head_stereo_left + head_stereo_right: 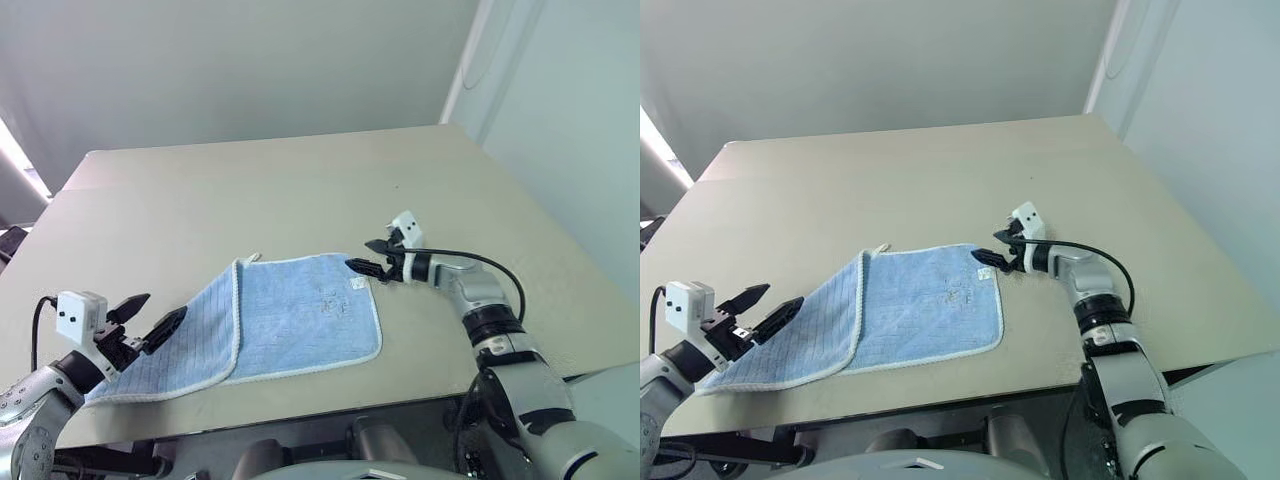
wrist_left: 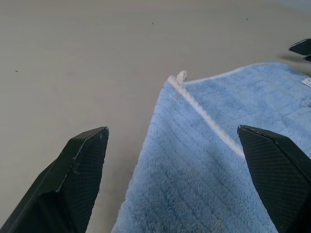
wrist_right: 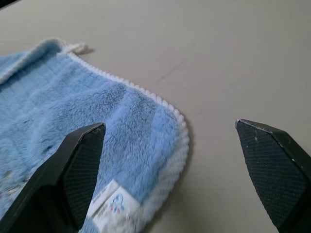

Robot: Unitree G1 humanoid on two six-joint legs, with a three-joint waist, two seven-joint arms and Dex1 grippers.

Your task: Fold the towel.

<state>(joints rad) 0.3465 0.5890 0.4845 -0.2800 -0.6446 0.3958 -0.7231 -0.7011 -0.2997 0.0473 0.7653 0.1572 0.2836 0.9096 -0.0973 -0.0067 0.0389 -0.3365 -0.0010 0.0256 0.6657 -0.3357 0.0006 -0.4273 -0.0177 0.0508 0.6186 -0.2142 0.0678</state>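
Note:
The light blue towel point(image 1: 290, 320) with white edging lies on the table, its left part folded over so a ribbed underside point(image 1: 190, 340) faces up. A small white loop point(image 2: 181, 75) sticks out at its far edge, and a little printed tag point(image 3: 109, 206) sits near the right corner. My right gripper point(image 1: 368, 257) stands open just above the towel's far right corner point(image 3: 177, 131). My left gripper point(image 1: 148, 318) is open too, low over the folded left end, with nothing between its fingers point(image 2: 80, 170).
The beige table point(image 1: 300, 190) stretches wide beyond the towel. Its front edge point(image 1: 300, 415) runs close below the towel, and its right edge point(image 1: 560, 250) lies past my right arm. A grey wall stands behind.

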